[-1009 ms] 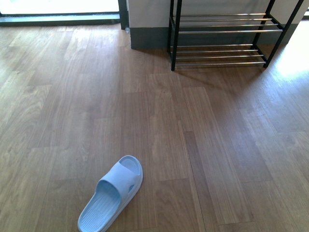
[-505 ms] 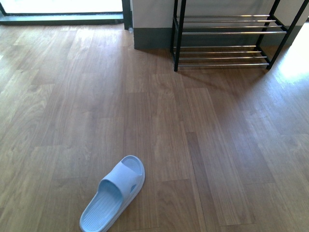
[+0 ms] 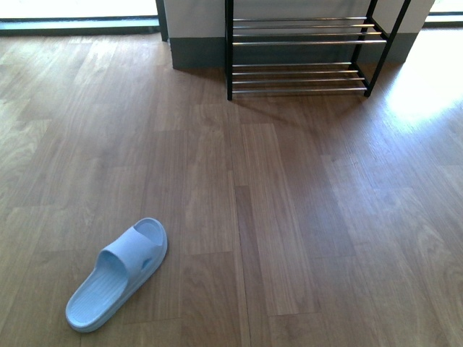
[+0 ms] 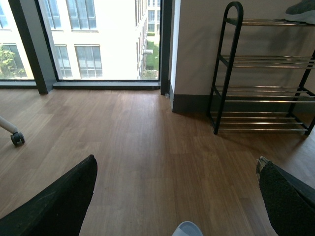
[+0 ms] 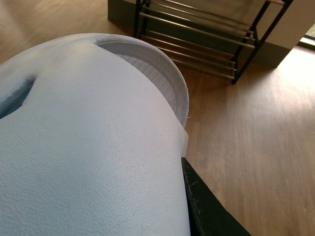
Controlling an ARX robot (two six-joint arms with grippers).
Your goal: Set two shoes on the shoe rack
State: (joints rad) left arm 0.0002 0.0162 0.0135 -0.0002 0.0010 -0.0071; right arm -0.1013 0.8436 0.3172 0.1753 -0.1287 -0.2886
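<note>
Front: pale-blue slide (image 3: 117,275) flat on floor (image 3: 304,217), near left; shoe rack (image 3: 300,43) far, right of centre.
Left wrist: left gripper (image 4: 176,164) jaws wide apart, empty; grey sneaker (image 4: 301,11) on rack top tier.
Right wrist: right gripper (image 5: 147,191) jaws clamped on second slide (image 5: 88,137), raised, short of rack.

Pale-blue slide (image 3: 119,275) with a ribbed footbed; floor (image 3: 304,217) of mid-brown wood-grain planks; shoe rack (image 3: 300,42) with black frame and shiny chrome rods; dark grey skirting (image 3: 195,52). Second slide (image 5: 88,147): pale blue, finely pebbled surface, curved ridges near its rim. Sneaker (image 4: 301,11): grey with a paler sole; left gripper (image 4: 176,164): black fingers.
</note>
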